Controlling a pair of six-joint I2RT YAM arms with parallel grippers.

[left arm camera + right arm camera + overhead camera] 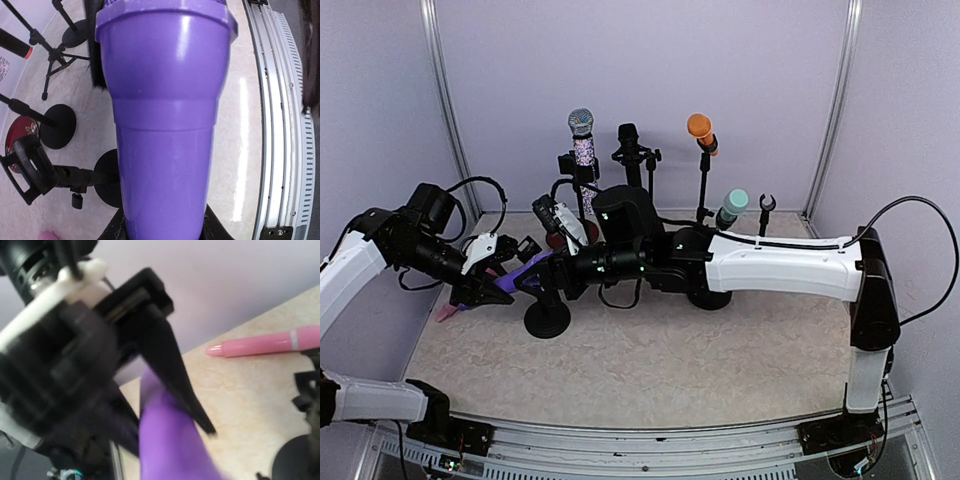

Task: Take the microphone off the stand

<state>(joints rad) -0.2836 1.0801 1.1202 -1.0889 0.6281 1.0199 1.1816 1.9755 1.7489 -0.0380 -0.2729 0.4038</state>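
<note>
Lying nearly level, your purple microphone points its wide end at the right gripper, spread unclear; the left gripper clamps its handle.

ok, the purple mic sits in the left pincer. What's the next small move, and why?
Probably back the right pincer off to the right, away from the purple mic. The left pincer looks clamped round its body, and the stand's clip sits empty beside it, so the mic seems free. Clearing the crowding right arm first would leave the left room to move it.
</note>
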